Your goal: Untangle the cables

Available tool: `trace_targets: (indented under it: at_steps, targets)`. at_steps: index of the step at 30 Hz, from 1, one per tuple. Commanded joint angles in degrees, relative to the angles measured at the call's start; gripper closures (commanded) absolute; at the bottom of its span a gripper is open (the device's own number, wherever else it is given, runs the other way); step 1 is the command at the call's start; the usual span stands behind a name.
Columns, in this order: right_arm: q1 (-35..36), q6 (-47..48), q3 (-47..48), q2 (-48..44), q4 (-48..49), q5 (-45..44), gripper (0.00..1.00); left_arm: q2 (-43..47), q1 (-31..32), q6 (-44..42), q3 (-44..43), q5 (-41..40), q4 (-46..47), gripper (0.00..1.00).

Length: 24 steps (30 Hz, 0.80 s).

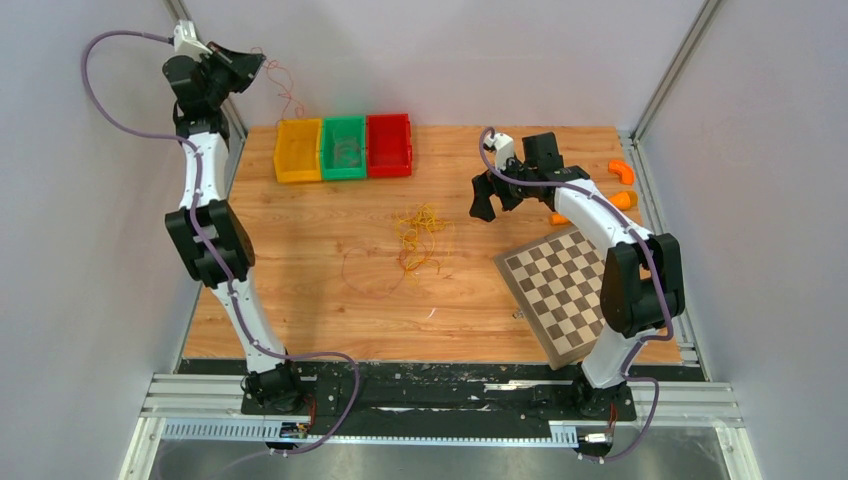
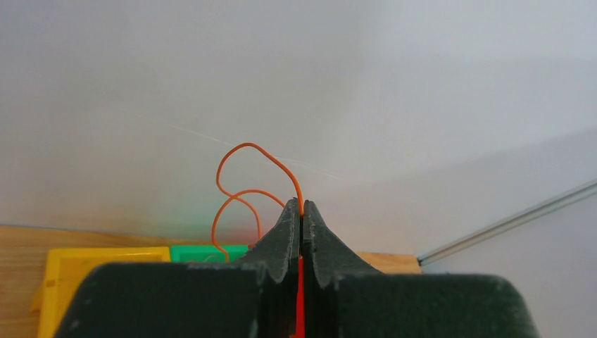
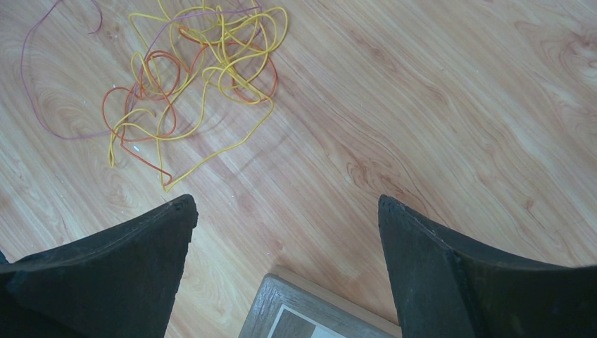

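Three bins stand touching in a row at the far side of the table point(image 1: 300, 300): a yellow bin point(image 1: 298, 150) on the left, a green bin point(image 1: 343, 147) in the middle and a red bin point(image 1: 389, 145) on the right. A faint thin curl shows inside the green bin, too small to identify. The yellow and red bins look empty.

The left pincer point(image 2: 302, 211) is clenched on an orange cable point(image 2: 243, 145) and is raised above the far left corner, beyond the bins. The cable loops up out of the fingertips, and in the top view its free end dangles down toward the yellow bin.

The other cables point(image 1: 420, 238) lie in a loose tangle on the bare table, near the middle and in front of the bins. They are mostly yellow strands with orange ones woven through, and a thin reddish loop spreads out to the left.

The right pincer point(image 3: 285, 211) is released, with its jaws wide apart. It hangs over the wood just right of the tangle and touches nothing. A chessboard point(image 1: 560, 290) lies tilted on the table's right side, with orange pieces point(image 1: 622, 172) beyond it.
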State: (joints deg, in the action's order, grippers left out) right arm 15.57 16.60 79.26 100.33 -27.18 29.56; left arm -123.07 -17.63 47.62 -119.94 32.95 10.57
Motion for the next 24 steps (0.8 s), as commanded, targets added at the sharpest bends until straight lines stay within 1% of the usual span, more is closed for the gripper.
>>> trace_targets:
  at_steps: [1,5,9,14,19,24]
  targets:
    - [0.2,0.7,0.7,-1.0,1.3,0.3,0.01,-0.1,0.7,7.3,1.7,0.9,6.7,1.00]
    - [0.2,0.7,0.6,-1.0,1.3,0.0,0.01,-0.9,1.5,9.1,5.0,1.2,8.2,1.00]
    - [0.2,0.7,0.7,-1.0,1.3,-0.3,0.01,-1.7,1.3,6.7,7.6,0.0,6.9,1.00]
    - [0.2,0.7,0.9,-0.7,1.2,-0.4,0.01,-4.7,0.9,-0.6,7.0,-1.5,4.1,1.00]
    - [0.2,0.7,1.7,-0.2,1.0,-0.4,0.01,-7.0,0.8,-8.3,5.2,-3.8,-1.7,1.00]
    - [0.2,0.7,1.8,0.1,0.9,-0.4,0.01,-7.3,0.9,-16.9,5.1,-10.4,-8.5,1.00]
